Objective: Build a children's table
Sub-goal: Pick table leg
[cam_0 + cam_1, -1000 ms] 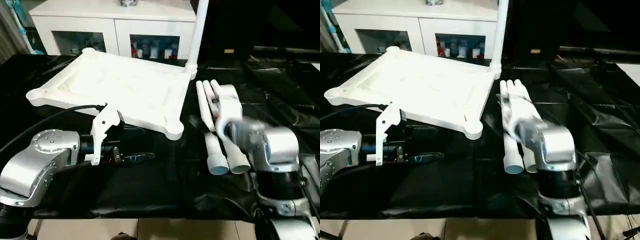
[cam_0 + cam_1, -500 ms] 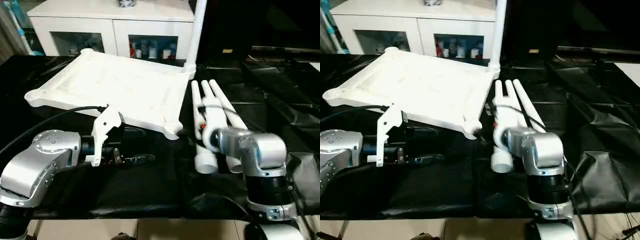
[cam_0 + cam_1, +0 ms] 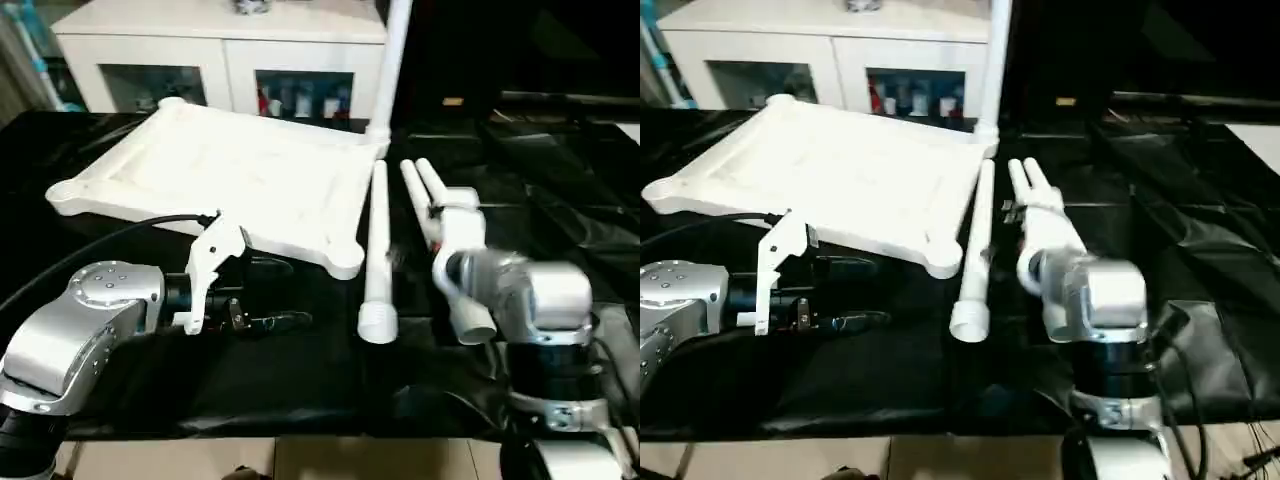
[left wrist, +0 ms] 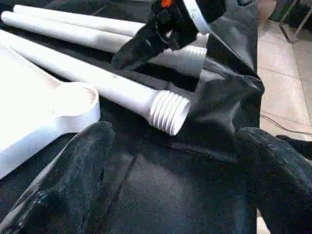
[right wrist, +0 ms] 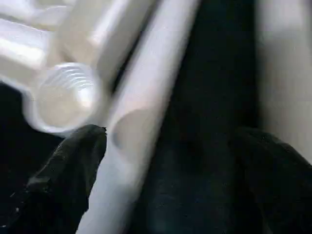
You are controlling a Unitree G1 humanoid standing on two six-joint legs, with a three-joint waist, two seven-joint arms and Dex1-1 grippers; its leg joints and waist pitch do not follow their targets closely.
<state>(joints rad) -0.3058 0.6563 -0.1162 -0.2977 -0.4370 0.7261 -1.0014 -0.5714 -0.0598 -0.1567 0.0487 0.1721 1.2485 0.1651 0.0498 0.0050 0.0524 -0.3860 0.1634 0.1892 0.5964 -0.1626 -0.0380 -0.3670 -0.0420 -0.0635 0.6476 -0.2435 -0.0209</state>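
Observation:
The children's table top (image 3: 235,170) lies upside down on the black sheet, ribbed side up. One white leg (image 3: 388,60) stands upright in its far right corner socket. Another leg (image 3: 377,250) lies alone beside the near right corner socket (image 4: 73,100), threaded end (image 4: 168,112) toward me. Two more legs (image 3: 425,185) lie to its right, partly under my right arm. My right gripper (image 5: 170,136) is open just to the right of the single leg (image 5: 141,122). My left gripper (image 3: 295,292) is open and empty, low over the sheet in front of the top.
A white cabinet (image 3: 225,40) with glass doors stands behind the table. The black sheet (image 3: 300,380) is wrinkled, with raised folds at the right (image 3: 560,200). The front edge of the work surface (image 3: 300,438) runs just below my arms.
My right gripper swung left and came back right. One leg now lies apart from the other two, closer to the top's near corner. The left arm has stayed put.

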